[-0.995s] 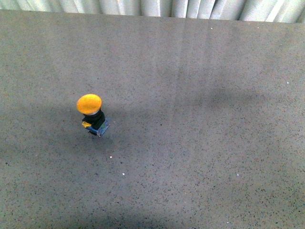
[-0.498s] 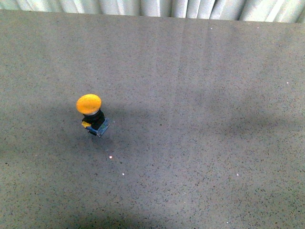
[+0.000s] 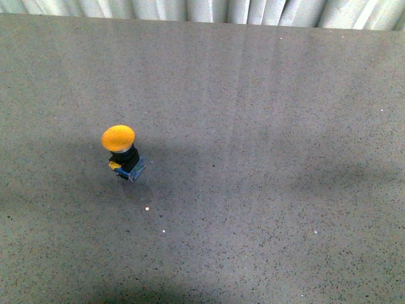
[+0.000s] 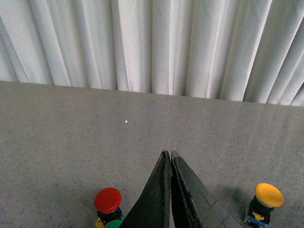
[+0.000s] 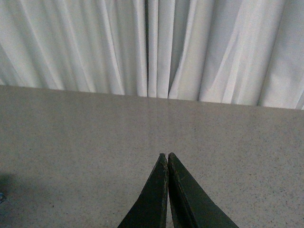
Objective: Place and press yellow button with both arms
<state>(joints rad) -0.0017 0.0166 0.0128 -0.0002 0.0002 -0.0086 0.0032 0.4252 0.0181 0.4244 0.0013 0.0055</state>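
The yellow button (image 3: pixel 123 151) stands upright on the grey table, left of the middle in the front view, with its orange-yellow cap on a black body and a bluish base. It also shows in the left wrist view (image 4: pixel 264 202), off to one side of my left gripper (image 4: pixel 169 154). That gripper is shut and empty, clear of the button. My right gripper (image 5: pixel 167 155) is shut and empty above bare table. Neither arm shows in the front view.
A red button (image 4: pixel 107 204) stands near the left gripper, with a green cap (image 4: pixel 114 223) just in front of it. White curtains (image 4: pixel 152 42) hang behind the table's far edge (image 3: pixel 202 22).
The button has not moved. The faint shadows on the table have shifted slightly.
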